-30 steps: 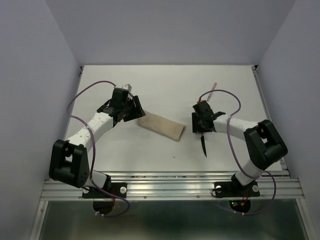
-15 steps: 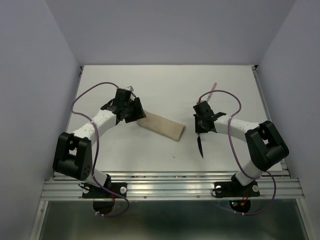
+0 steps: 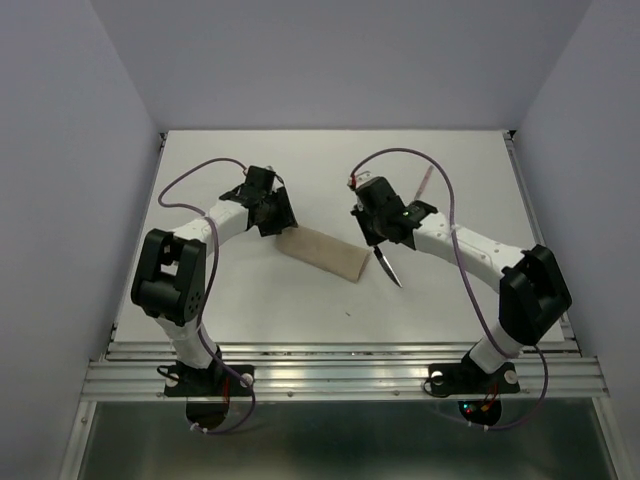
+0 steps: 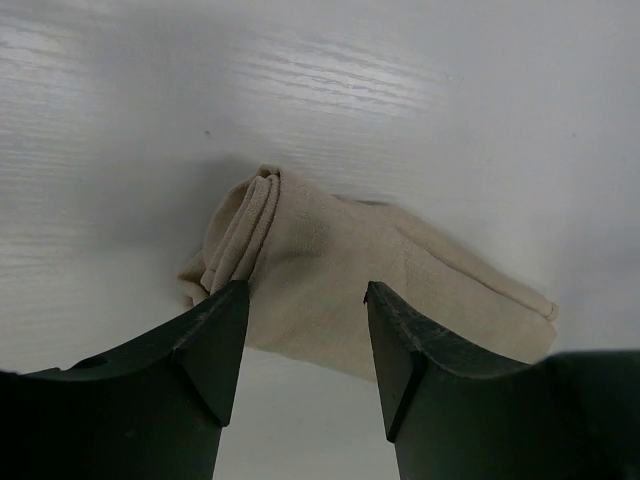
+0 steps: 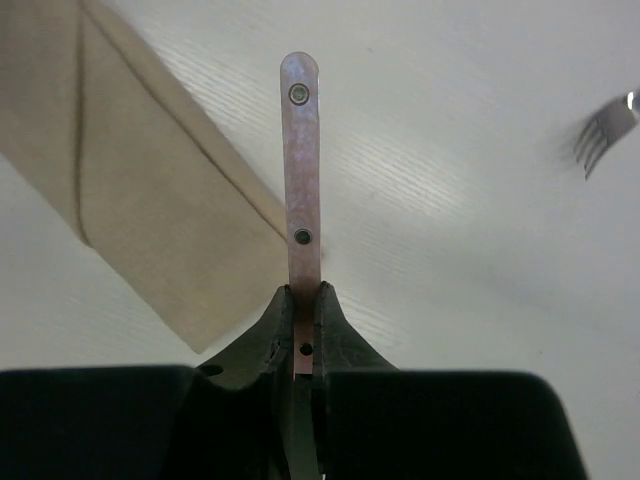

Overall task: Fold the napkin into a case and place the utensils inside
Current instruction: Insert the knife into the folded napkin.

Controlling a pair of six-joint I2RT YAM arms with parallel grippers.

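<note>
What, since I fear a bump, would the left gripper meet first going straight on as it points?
Probably the case: it lies straight ahead, framed by the open fingers of the left gripper, its layered end showing. Depth is unclear from the wrist view.

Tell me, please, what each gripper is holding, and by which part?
The right gripper is shut on the knife, pinching its pinkish handle near the blade end. The left gripper stands open over the folded napkin, holding nothing.

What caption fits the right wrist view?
Right gripper shut on the knife, beside the folded case; fork lies apart.
</note>
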